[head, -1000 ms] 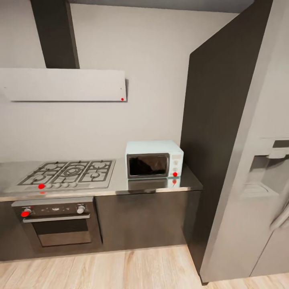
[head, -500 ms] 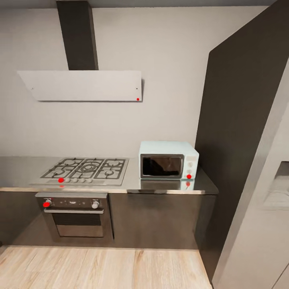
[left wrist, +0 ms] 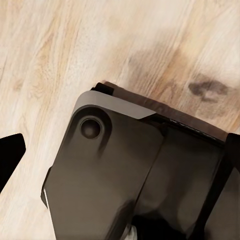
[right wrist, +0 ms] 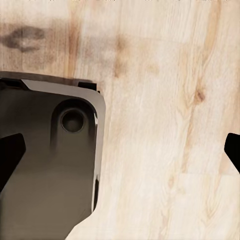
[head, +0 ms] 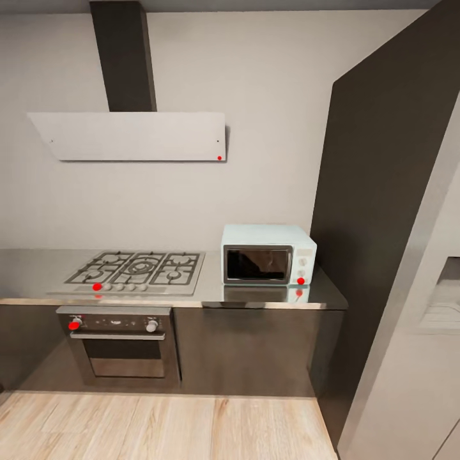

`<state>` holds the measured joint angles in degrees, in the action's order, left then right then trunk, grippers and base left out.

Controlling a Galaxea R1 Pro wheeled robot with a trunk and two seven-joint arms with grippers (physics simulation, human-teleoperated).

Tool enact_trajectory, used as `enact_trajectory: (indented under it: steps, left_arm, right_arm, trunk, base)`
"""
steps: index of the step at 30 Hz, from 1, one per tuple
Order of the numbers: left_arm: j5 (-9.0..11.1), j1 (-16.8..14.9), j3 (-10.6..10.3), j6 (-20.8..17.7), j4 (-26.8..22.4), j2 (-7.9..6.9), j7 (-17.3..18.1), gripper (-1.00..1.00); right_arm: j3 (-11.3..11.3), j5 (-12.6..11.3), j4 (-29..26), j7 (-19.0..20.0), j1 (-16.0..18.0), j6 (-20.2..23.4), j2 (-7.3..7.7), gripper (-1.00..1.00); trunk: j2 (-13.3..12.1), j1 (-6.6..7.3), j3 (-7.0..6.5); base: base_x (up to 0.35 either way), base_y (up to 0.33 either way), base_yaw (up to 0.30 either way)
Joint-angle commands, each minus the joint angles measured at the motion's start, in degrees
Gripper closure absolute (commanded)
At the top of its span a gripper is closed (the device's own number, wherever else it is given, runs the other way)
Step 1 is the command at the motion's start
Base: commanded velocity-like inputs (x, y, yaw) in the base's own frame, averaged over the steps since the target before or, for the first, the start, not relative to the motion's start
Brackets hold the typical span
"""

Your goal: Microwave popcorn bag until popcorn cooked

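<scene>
The pale mint-blue microwave stands with its dark glass door closed at the right end of the grey countertop. The popcorn bag and the popcorn are out of view. In the left wrist view my left gripper hangs over the wooden floor and my dark base, its black fingertips far apart with nothing between them. My right gripper is the same: open, empty, fingertips at the picture's edges.
A gas hob lies left of the microwave, with a steel oven under it and a flat white hood above. A tall dark cabinet panel and a grey fridge stand at the right. Wooden floor lies before the cabinets.
The head camera shifted between one second and half a second ago, so the whole kitchen slid right in the picture. Since then nothing has visibly moved.
</scene>
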<state>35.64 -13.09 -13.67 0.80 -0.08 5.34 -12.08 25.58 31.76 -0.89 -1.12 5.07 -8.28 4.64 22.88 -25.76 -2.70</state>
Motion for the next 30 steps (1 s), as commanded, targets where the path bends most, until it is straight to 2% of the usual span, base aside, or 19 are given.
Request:
enact_trajectory:
  steps: [1, 6, 9, 12, 13, 16, 18, 20, 22, 23, 24, 25, 26, 27, 29, 30]
  left_arm:
    - [0.48, 0.00, -0.48, 0.08, -0.01, 0.02, -0.21, -1.00]
    - [1.05, 0.00, -0.37, 0.05, -0.01, -0.05, -0.24, -1.00]
    - [1.37, 0.00, -0.25, 0.01, -0.01, -0.07, -0.35, -1.00]
    - [1.54, 0.00, -0.22, 0.00, -0.01, -0.07, -0.39, -1.00]
    - [1.76, 0.00, -0.22, -0.01, 0.02, -0.07, -0.40, -1.00]
    - [1.89, 0.00, -0.22, -0.01, 0.04, -0.07, -0.40, -1.00]
    - [1.95, 0.00, -0.22, -0.01, 0.07, -0.04, -0.40, -1.00]
    - [1.96, 0.00, -0.22, -0.01, 0.06, -0.05, -0.40, -1.00]
    - [1.97, 0.00, -0.19, -0.01, 0.06, -0.06, -0.40, -1.00]
    - [1.97, 0.00, -0.20, -0.01, 0.07, -0.07, -0.40, -1.00]
    - [1.97, 0.00, -0.21, -0.01, 0.08, -0.07, -0.40, -1.00]
    - [1.97, 0.00, -0.21, -0.01, 0.04, -0.07, -0.40, -1.00]
    - [1.95, 0.00, -0.22, -0.01, 0.02, -0.07, -0.40, -1.00]
    - [1.91, 0.00, -0.22, -0.01, 0.00, -0.07, -0.40, -1.00]
    - [1.84, 0.00, -0.22, -0.01, 0.00, -0.05, -0.40, -1.00]
    - [1.82, 0.00, -0.22, -0.01, -0.01, -0.06, -0.40, -1.00]
  right_arm:
    - [0.48, 0.58, 0.09, -0.12, 0.03, -0.14, 0.01, -1.00]
    - [0.44, 0.73, 0.09, 0.32, 0.03, 0.23, -0.20, -1.00]
    - [0.63, 0.87, -0.33, 0.86, 0.03, -0.14, -0.95, -1.00]
    - [0.58, 0.96, -6.81, 1.10, 0.03, 0.32, -4.43, -1.00]
    - [0.41, 0.93, -14.18, 1.74, 0.03, 2.82, -6.62, -1.00]
    - [-0.66, 0.72, -25.46, 4.34, 0.03, 10.48, -9.34, -1.00]
    - [-1.40, 0.55, -34.63, 9.92, -0.05, 17.93, -10.96, -1.00]
    - [-1.71, 0.47, -41.00, 14.84, -0.16, 23.27, -12.24, -1.00]
    - [-2.14, 0.33, -47.19, 20.14, 0.96, 30.87, -13.84, -1.00]
    - [-2.45, 0.25, -49.29, 21.81, 2.10, 33.82, -14.18, -1.00]
    - [-3.02, 0.14, -53.00, 24.75, 5.28, 39.22, -14.57, -1.00]
    - [-3.40, 0.10, -55.30, 26.46, 8.08, 42.61, -14.64, -1.00]
    - [-3.67, 0.08, -56.63, 27.29, 10.17, 44.61, -14.64, -1.00]
    - [-4.29, 0.04, -58.35, 28.23, 14.68, 48.11, -14.64, -1.00]
    - [-4.62, -0.08, -59.10, 28.62, 19.32, 51.05, -14.64, -1.00]
    - [-4.72, -0.18, -59.42, 28.76, 23.75, 52.91, -14.64, -1.00]
  trunk:
    - [0.04, -0.02, 0.02]
    - [0.04, -0.02, 0.02]
    - [0.04, -0.02, 0.02]
    - [0.04, -0.02, 0.02]
    - [0.04, -0.02, 0.02]
    - [0.04, -0.02, 0.02]
    - [0.04, -0.02, 0.02]
    - [0.04, -0.02, 0.02]
    - [0.04, -0.02, 0.02]
    - [0.04, -0.02, 0.02]
    - [0.04, -0.02, 0.02]
    - [0.04, -0.02, 0.02]
    - [0.04, -0.02, 0.02]
    - [0.04, -0.02, 0.02]
    - [0.04, -0.02, 0.02]
    - [0.04, -0.02, 0.02]
  base:
    - [0.000, 0.000, 0.000]
    - [0.000, 0.000, 0.000]
    - [0.000, 0.000, 0.000]
    - [0.000, 0.000, 0.000]
    - [0.000, 0.000, 0.000]
    - [0.000, 0.000, 0.000]
    - [0.000, 0.000, 0.000]
    - [0.000, 0.000, 0.000]
    - [0.000, 0.000, 0.000]
    - [0.000, 0.000, 0.000]
    - [0.000, 0.000, 0.000]
    - [0.000, 0.000, 0.000]
    - [0.000, 0.000, 0.000]
    - [0.000, 0.000, 0.000]
    - [0.000, 0.000, 0.000]
    - [0.000, 0.000, 0.000]
